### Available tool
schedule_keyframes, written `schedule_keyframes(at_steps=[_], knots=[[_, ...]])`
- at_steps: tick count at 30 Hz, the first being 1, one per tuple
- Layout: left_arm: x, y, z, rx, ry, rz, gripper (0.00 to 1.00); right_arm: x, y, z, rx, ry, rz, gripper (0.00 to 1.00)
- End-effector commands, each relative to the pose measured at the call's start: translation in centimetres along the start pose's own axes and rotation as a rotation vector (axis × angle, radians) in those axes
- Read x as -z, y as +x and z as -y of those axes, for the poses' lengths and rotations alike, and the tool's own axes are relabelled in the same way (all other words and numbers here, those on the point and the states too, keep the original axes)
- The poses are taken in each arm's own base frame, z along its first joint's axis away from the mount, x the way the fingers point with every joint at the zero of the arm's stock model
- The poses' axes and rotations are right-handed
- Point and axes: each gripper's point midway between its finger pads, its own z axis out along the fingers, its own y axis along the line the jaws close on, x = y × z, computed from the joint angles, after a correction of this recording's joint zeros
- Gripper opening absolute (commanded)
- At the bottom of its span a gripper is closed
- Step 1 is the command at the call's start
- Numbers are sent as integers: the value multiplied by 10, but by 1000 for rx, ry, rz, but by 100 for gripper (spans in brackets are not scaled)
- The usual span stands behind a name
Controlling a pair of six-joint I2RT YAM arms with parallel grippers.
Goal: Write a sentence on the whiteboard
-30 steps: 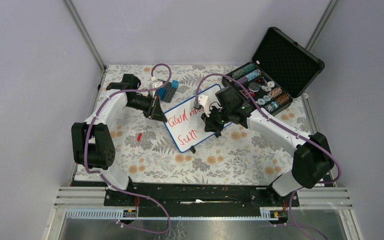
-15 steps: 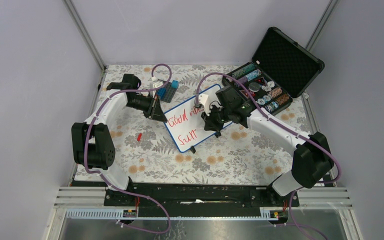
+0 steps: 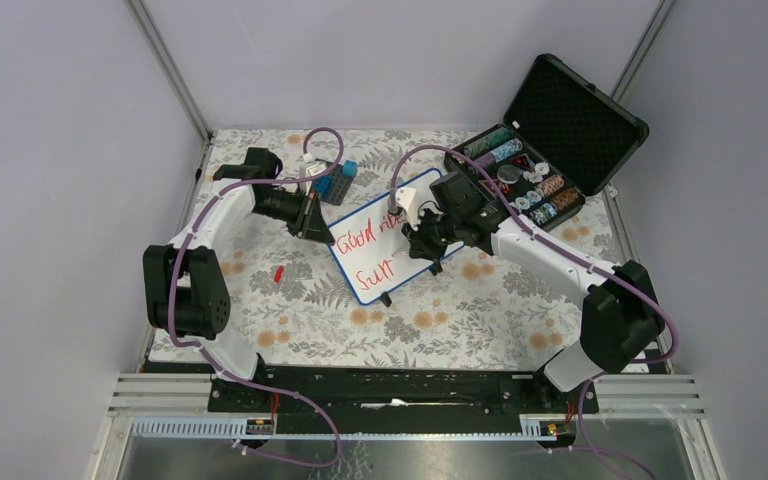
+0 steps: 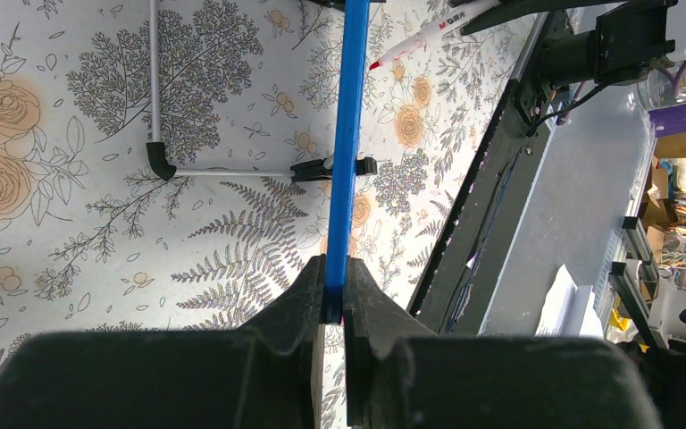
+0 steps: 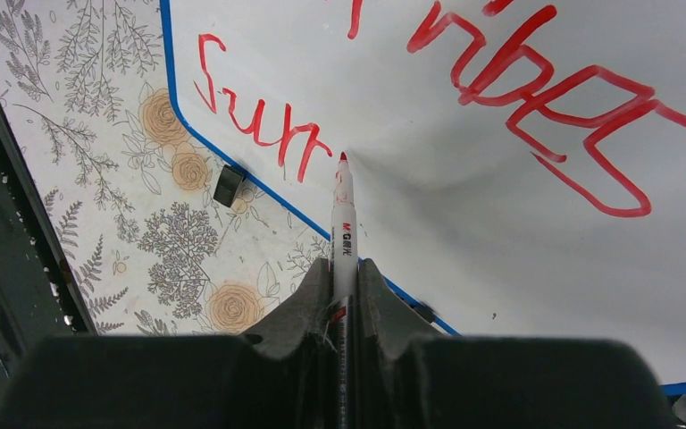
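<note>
- Showed, from above, the whiteboard lying aslant mid-table on a flowered cloth, between the two arms.
- Clamped the board's blue rim edge-on in the left gripper, jaws closed tight on it.
- Pinched a red marker in the right gripper, jaws nearly closed round its barrel, tip pointing at the board.
- Read the sentence, in red, as unfinished: a top line ending in "vibes", a lower line reaching only "Surr".
- Placed the marker tip just after the last "r", at or just off the surface; could not tell which.
- Judged likely to go wrong: further letters slanting off or crowding the near blue rim, given a lower line so close to it.
- Judged a second risk: the board twisting in its one-sided grip under sideways pressure from the tip, skewing strokes.
- Judged a third: the thin barrel sliding between the jaws under hard pressing, or fresh ink smearing if brushed by the right gripper.
- Found, at the far right corner, a black case standing open, lid propped up.
- Made out in its compartments rows of coloured discs packed on edge, plus loose round pieces; too small to name further.
</note>
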Motion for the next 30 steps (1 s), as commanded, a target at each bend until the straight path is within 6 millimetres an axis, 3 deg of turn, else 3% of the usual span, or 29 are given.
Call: schedule_keyframes(at_steps=[1, 16, 22, 30], knots=[[-5, 3, 0, -36, -15, -23, 0, 0, 1, 9, 8, 37, 0, 0], [-6, 4, 0, -32, -9, -26, 0, 5, 13, 7, -1, 35, -18, 0], [-6, 3, 0, -34, -8, -23, 0, 7, 5, 18, -15, 65, 0, 0], [-7, 2, -2, -33, -9, -25, 0, 0, -3, 17, -30, 38, 19, 0]])
